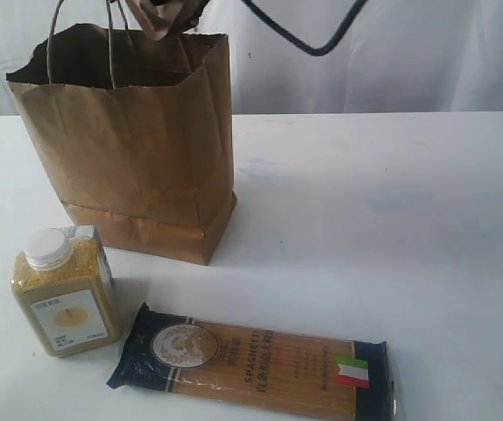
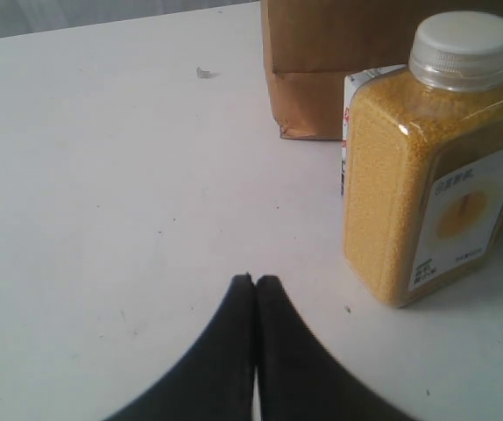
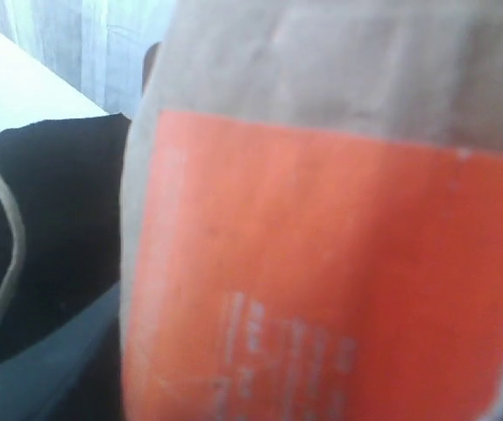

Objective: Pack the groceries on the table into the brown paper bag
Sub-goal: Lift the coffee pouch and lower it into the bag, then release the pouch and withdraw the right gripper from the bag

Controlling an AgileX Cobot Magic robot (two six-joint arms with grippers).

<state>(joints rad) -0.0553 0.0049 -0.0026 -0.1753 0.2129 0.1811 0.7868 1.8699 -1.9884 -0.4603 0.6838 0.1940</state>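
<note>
The step in hand looks like the drop into the bag. The right claw [image 1: 181, 12], its jaws mostly hidden, grips the orange-labelled brown pouch [image 3: 322, 263] over the mouth of the brown paper bag [image 1: 138, 149], which stands at ten o'clock on the worktop [image 1: 392, 202] in the exterior view. The pouch is plain kraft with a broad orange label and pale lettering, blurred this close to the wrist camera; a cord handle [image 3: 6, 219] loops beside it. Next, it likely needs lowering clear of the handles and serrated rim before release. The left claw [image 2: 253, 282] rests pinched tight and empty near the yellow-grain bottle [image 1: 61, 294] at eight o'clock. The spaghetti packet [image 1: 251, 360] lies at six.
</note>
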